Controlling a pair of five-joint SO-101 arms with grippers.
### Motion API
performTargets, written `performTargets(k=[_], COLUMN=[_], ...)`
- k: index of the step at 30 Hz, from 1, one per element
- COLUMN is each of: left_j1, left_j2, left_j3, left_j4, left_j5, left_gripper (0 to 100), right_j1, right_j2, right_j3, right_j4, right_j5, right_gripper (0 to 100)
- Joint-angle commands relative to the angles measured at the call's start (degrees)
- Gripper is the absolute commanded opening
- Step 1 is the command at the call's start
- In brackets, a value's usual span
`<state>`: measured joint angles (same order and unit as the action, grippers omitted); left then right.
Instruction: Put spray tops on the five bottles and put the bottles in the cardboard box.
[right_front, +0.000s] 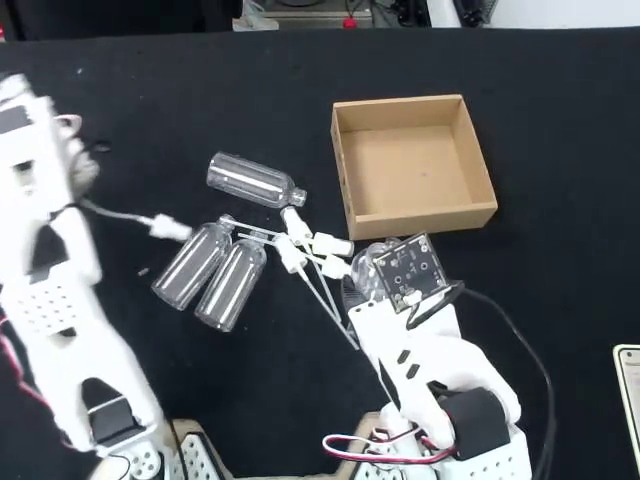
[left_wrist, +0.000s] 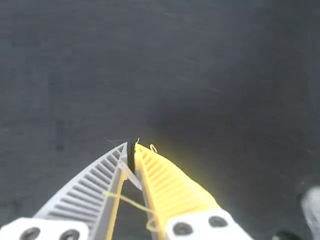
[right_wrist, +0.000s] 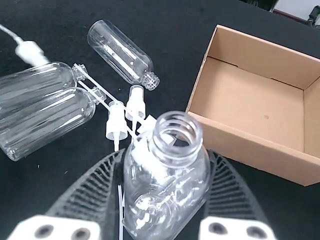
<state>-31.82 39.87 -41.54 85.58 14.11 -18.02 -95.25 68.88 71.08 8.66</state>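
Now, your right gripper (right_wrist: 166, 167) clamps an open-necked bottle (right_wrist: 172, 137) near the box (right_front: 415, 165). Your left gripper (left_wrist: 131, 150) is closed, seemingly pinching a top (right_front: 168, 229) by its tube. Hold the neck upright and feed that tube in straight.

**Table surface: black cloth, task items grouped at centre of the high view.**
You have a black-covered table (right_front: 560, 120) carrying an open cardboard box (right_front: 418, 218), upright, right of centre toward the upper part of the frame. Left of the box a single bottle (right_front: 252, 181) lies on its side, neck toward the box. Below it two bottles (right_front: 192, 265) lie side by side, touching, necks angled up and to the right. Between these and the box, a cluster of white spray tops (right_front: 330, 244) lies with dip tubes trailing toward the lower right. A lone spray top (right_front: 168, 228) lies just left of the pair.
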Motion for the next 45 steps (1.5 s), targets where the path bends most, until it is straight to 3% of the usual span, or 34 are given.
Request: performTargets(k=[1, 6, 13, 19, 23, 27, 33, 38, 41, 45], left_j1=[-5.8, -11.2, -15.3, -19.4, -18.2, -16.5, -8.7, -1.6, 1.8, 2.9], left_j2=[-4.5, -4.4, -4.0, -4.5, -4.5, -5.5, -11.0, -27.5, -39.7, -51.0], left_j3=[-3.3, -3.3, -3.4, -13.5, -19.6, -16.0, -1.4, 19.3, 32.0, 49.0], left_j4=[4.5, 10.6, 10.5, 8.3, 15.5, 15.3, 15.4, 15.3, 12.7, -1.2], left_j5=[-3.3, -14.2, -29.0, -41.6, -61.5, -64.8, -65.0, -62.8, -69.7, -79.1], left_gripper=[3, 5, 26, 22, 22, 22, 22, 22, 22, 23], right_j1=[-0.6, -0.6, -0.6, -0.6, -0.6, -0.6, -0.6, -0.6, -0.6, -0.6], right_j2=[-0.5, -0.5, -0.5, -0.5, -0.5, -0.5, -0.5, -0.5, -0.5, -0.5], right_j3=[-0.1, -0.1, 0.0, 0.5, 0.4, 0.3, 0.4, 0.4, 0.4, 0.4], right_j4=[-2.0, -2.0, -2.0, -2.1, -2.2, -2.1, -2.1, -2.2, -2.2, -2.2], right_j5=[0.1, 0.1, 0.1, 0.1, 0.1, 0.1, 0.1, 0.1, 0.1, 0.1], right_gripper=[13.4, 13.4, 13.4, 13.4, 13.4, 13.4, 13.4, 13.4, 13.4, 13.4])
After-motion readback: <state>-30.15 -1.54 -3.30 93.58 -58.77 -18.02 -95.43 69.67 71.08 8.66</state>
